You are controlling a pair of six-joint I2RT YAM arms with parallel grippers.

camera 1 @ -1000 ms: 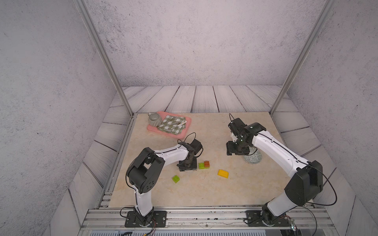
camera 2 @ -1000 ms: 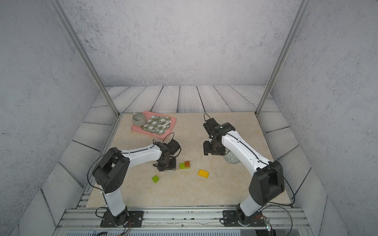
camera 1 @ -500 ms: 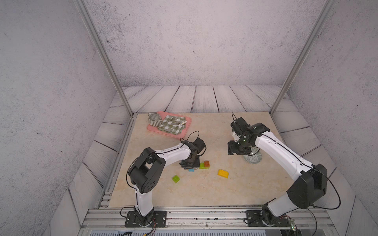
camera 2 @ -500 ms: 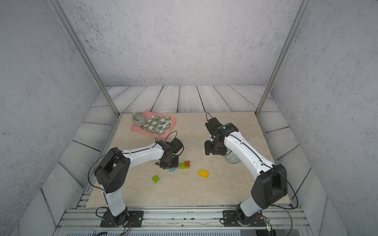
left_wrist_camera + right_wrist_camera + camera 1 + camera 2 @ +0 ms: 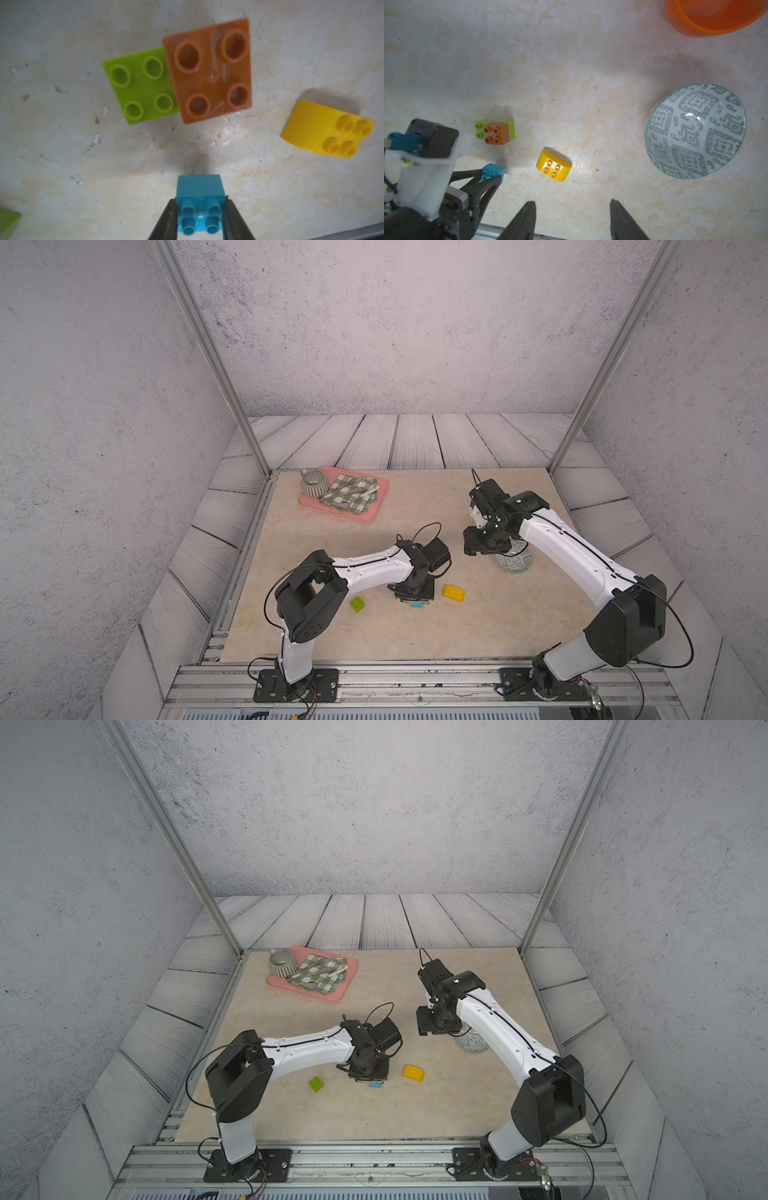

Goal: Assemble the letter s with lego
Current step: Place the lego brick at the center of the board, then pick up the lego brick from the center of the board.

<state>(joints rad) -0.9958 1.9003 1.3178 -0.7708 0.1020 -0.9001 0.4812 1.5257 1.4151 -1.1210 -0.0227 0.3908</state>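
My left gripper [image 5: 200, 202] is shut on the blue brick [image 5: 200, 205], studs towards the wrist camera, low over the table. In both top views the blue brick [image 5: 417, 605] [image 5: 375, 1085] peeks out under that gripper. A brown brick [image 5: 209, 70] sits on one end of the long lime-green brick [image 5: 141, 87], just beyond the blue one. The yellow brick [image 5: 453, 593] lies loose to the right, and a small lime-green brick [image 5: 357, 604] to the left. My right gripper [image 5: 572, 202] hangs open and empty above the table, back right of the yellow brick [image 5: 553, 165].
A patterned bowl [image 5: 515, 564] stands under my right arm. An orange bowl [image 5: 716, 16] shows at the edge of the right wrist view. A pink tray [image 5: 374, 510] at the back left holds a striped cup [image 5: 313, 483] and a checked cloth [image 5: 351, 495].
My left gripper has shut on the blue brick and carried it right and slightly towards me, now covering the brown-green pair in the top views. The right gripper's jaws have narrowed slightly.
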